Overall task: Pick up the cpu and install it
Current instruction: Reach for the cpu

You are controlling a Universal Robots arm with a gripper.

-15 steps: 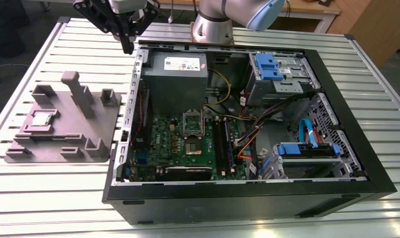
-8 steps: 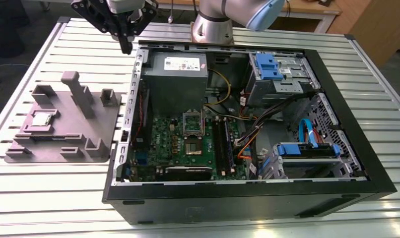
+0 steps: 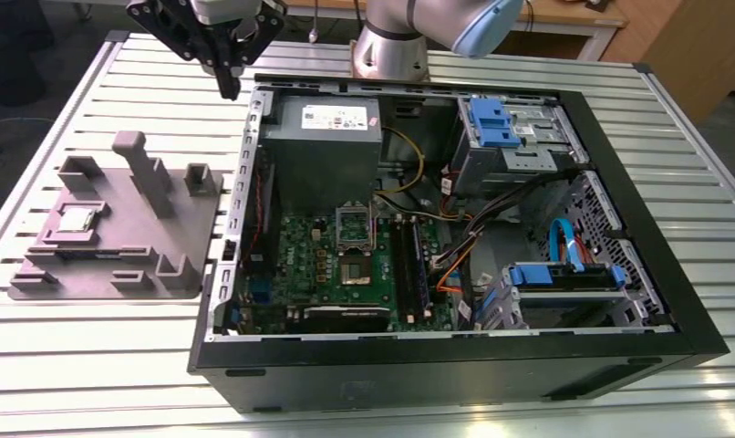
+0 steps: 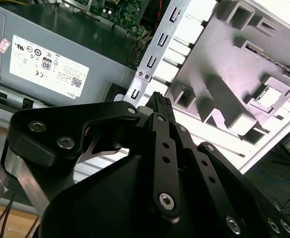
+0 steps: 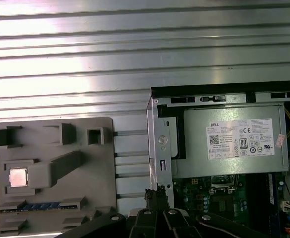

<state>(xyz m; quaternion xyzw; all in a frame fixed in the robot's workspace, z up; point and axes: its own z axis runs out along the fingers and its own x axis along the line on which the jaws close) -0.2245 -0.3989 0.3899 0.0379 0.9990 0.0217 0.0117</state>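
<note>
By the edge of the table [image 3: 87, 365] on the exterior view's left, the cpu [image 3: 76, 219] lies flat in a recess of the grey tray [image 3: 188, 224]. Right of it, the gripper [image 3: 230, 88], fingers pressed together and empty, hangs above the far left corner of the open case [image 3: 465, 356], well apart from the cpu.

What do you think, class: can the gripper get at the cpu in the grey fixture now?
Probably yes. The cpu lies uncovered in the grey fixture, outside the computer case. The gripper hangs above the case's corner, with nothing between them; a post stands beside the cpu.
</note>
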